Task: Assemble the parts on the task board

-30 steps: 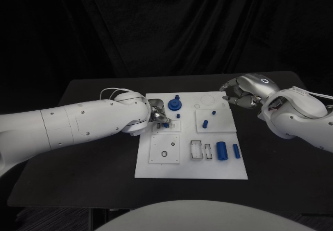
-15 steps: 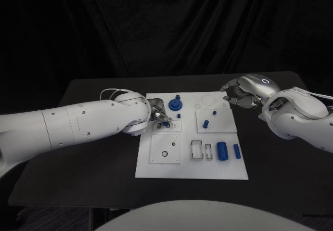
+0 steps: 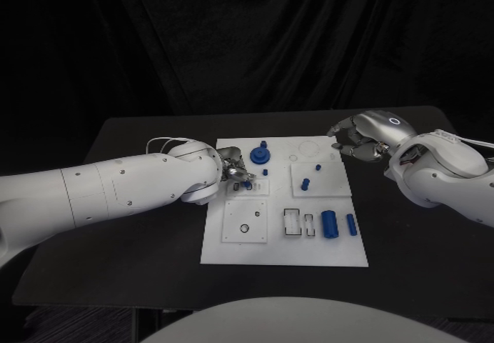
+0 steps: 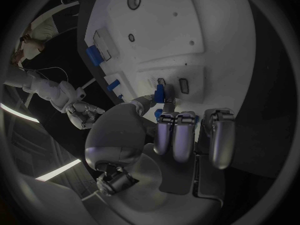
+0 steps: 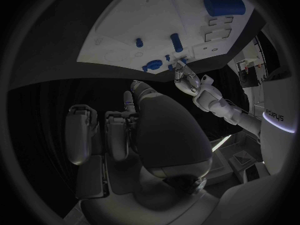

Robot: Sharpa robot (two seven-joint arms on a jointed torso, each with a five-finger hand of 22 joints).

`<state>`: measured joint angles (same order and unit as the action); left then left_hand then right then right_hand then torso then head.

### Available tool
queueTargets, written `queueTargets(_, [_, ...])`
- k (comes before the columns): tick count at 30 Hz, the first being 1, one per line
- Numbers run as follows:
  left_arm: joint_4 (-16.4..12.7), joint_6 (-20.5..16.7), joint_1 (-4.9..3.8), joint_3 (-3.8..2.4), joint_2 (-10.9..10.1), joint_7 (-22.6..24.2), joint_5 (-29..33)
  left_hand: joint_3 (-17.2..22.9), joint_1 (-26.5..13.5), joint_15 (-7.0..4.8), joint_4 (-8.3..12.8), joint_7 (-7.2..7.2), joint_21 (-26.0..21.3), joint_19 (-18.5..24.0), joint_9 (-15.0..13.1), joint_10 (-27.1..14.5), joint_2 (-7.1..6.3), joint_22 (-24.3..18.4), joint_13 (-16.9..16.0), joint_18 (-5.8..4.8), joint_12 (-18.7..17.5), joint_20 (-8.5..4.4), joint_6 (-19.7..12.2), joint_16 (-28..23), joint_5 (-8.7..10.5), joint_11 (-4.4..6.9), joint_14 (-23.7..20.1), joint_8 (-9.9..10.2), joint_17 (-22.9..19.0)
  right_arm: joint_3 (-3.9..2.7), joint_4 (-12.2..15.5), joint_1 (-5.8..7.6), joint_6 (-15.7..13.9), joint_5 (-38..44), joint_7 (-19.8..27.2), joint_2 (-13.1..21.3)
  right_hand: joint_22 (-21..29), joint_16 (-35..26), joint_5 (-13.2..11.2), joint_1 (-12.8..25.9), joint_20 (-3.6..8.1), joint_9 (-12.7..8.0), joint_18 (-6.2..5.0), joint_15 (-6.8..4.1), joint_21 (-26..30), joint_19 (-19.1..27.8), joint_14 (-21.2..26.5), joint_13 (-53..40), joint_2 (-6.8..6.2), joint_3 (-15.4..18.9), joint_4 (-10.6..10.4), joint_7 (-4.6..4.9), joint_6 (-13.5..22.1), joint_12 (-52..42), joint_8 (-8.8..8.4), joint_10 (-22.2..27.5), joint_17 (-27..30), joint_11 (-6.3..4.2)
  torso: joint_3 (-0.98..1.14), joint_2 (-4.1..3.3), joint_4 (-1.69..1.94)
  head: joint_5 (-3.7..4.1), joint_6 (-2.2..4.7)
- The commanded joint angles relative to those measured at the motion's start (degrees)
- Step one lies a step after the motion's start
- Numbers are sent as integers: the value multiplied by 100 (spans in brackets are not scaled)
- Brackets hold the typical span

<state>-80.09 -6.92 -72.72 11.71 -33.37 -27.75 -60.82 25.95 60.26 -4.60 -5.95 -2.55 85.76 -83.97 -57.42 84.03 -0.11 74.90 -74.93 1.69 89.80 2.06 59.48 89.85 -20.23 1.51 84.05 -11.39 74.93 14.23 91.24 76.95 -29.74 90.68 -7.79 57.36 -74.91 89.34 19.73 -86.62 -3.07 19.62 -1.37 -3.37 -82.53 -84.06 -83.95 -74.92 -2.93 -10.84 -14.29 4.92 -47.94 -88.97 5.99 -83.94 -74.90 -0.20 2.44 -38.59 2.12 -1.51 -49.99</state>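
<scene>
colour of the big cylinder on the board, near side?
Blue; the big cylinder shows best in the head view.

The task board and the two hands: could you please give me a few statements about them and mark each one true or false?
1. The left hand pinches a small blue part over the task board. True.
2. The right hand holds the large blue cylinder. False: the cylinder lies on the board near its front edge, and the right hand holds nothing.
3. A blue gear-like part sits near the board's far edge. True.
4. The right hand rests on the middle of the board. False: it is at the board's far right corner.
</scene>
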Motion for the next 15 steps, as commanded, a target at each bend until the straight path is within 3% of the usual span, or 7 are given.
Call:
queueTargets(1, [-10,-165,72,38,-11,93,28,-4,-50,12,-41,3,-20,-128,35,597,-1,895,-1507,23,20,-6,-53,15,1,10,595,27,1507,-3,8,-19,20,19,-107,9,-1244,-28,27,8,30,-9,-63,-30,33,-166,-576,-1383,-62,-38,-5,7,-38,34,-36,-454,-1441,-9,-2,1,0,-15,-1])
queueTargets(12, [-70,-424,105,38,-95,215,28,-46,-85,11,-116,3,-25,-127,44,597,8,894,-1507,24,20,-7,-43,15,70,10,595,53,1507,-3,10,-28,20,19,-109,22,-1244,-28,27,8,30,-9,-63,-30,33,-166,-576,-1383,-62,-38,-5,7,-38,34,-36,-454,-1441,-9,-3,4,9,-12,-1])
queueTargets(15, [-87,-458,115,38,-112,225,28,-101,-100,11,-186,-3,-27,-130,54,597,5,898,-1507,23,20,-7,-46,15,200,8,595,89,1507,-3,10,-29,19,19,-109,26,-1244,-28,27,8,30,-9,-63,-30,33,-166,-576,-1383,-62,-38,-5,7,-38,34,-36,-454,-1441,-9,-1,4,5,-26,-1])
